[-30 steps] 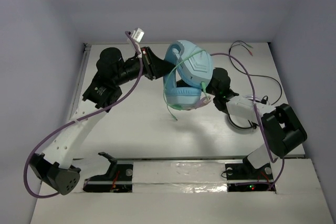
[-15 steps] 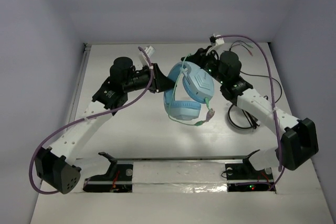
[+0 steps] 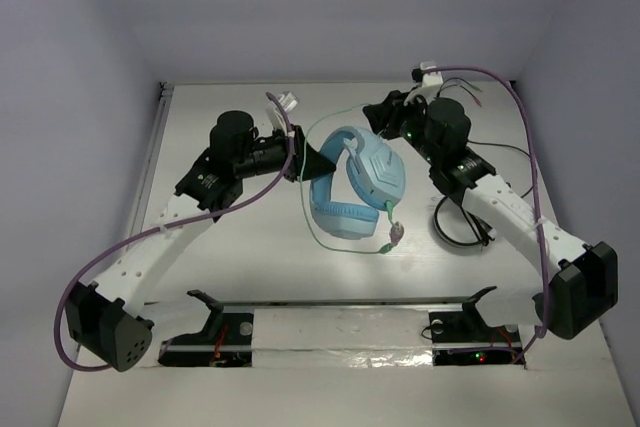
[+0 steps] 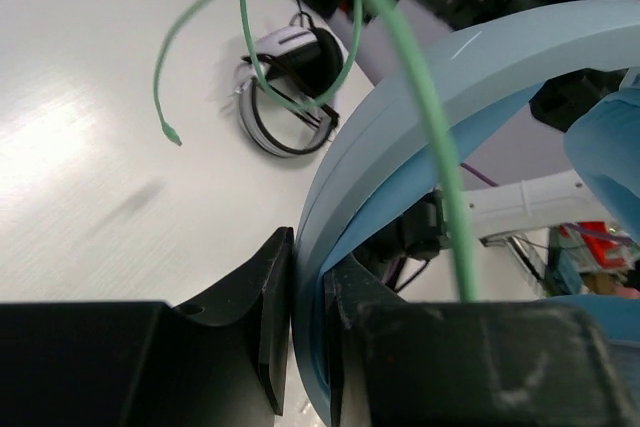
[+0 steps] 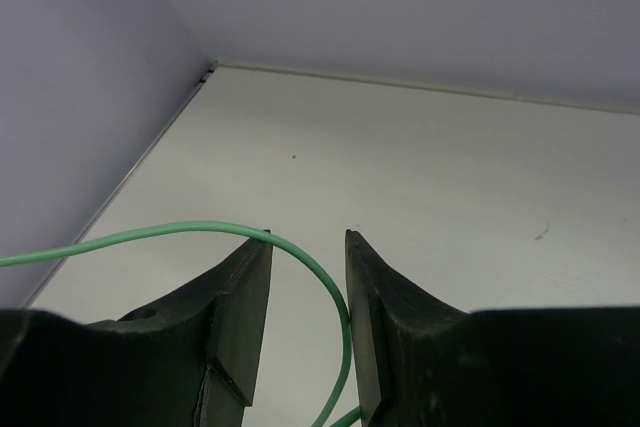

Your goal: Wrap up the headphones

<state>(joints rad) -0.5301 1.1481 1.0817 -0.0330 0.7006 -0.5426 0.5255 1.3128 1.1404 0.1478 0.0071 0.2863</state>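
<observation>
Headphones (image 3: pixel 358 182) held up over mid table (image 3: pixel 230 257) | left claw (image 3: pixel 312 162) clamped tight on headband (image 4: pixel 420 97) | right claw (image 3: pixel 377 112), half open, pale green cable (image 5: pixel 150 231) running loose through it, has just swung round to the far side, so a wrap is going on!

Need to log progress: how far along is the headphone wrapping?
Early. Done: the left claw is shut on the headband, and the cable crosses it. In hand: cable runs through the open right claw. Left: most cable forms a loose loop, plug free.
</observation>
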